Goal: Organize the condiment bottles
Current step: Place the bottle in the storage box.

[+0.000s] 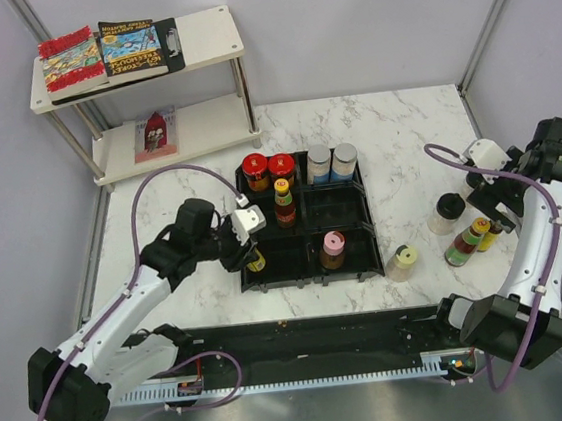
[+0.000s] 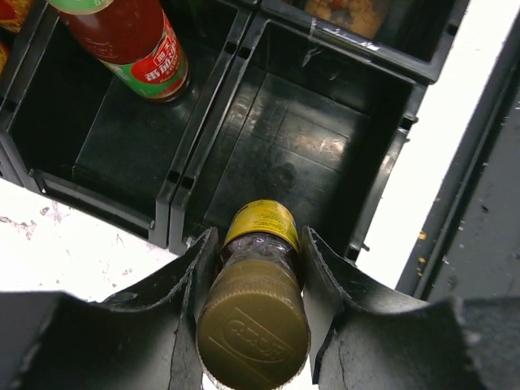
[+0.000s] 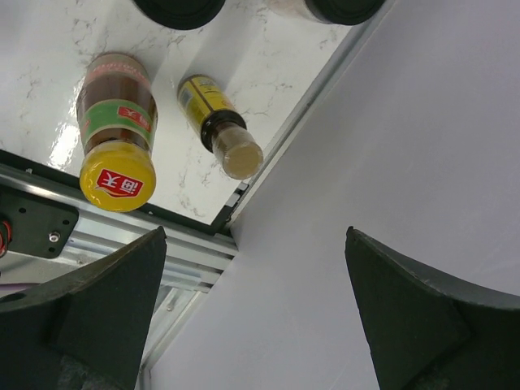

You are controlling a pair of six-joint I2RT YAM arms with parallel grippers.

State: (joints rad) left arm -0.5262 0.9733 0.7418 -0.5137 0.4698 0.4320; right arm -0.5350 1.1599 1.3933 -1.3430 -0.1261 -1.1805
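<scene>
— Left fingers (image 2: 199, 280)?
— Clenched on a gold-capped bottle (image 2: 253, 325), pressed against both sides of its neck just under the cap. Yellow label, dark contents.
— And around the left gripper (image 2: 258, 244)?
— Poised over the near-left compartment of the black tray (image 1: 356, 208), with the bottle's base down inside it. Cannot tell whether touching the floor. In the neighbouring compartment, a red sauce bottle (image 2: 130, 41) with a red-and-green label.
— Rest of the tray?
— Along the far row, two red-capped jars (image 1: 254, 167) side by side, then two silver-capped jars (image 1: 318, 158) to their right. In the near row, right of the middle, a pink-capped bottle (image 1: 333, 248).
— Right fingers (image 3: 89, 309)?
— Spread wide, gripping nothing. Right gripper (image 3: 253, 244) up in the air beside the grey wall at the table's right edge.
— Below it?
— On the marble table (image 1: 393, 128), outside the tray: a yellow-capped bottle (image 3: 118, 175) with a green-and-red label, and just beside it a smaller cream-capped bottle (image 3: 219, 126) with a yellow label. Farther back, a black-capped jar (image 1: 448, 211). Near the tray's near-right corner, a cream-lidded jar (image 1: 403, 261).
— Farther out?
— At the far-left corner, a white two-tier shelf (image 1: 202, 33) with colourful books (image 1: 104, 53) on top and one more on the lower tier.
</scene>
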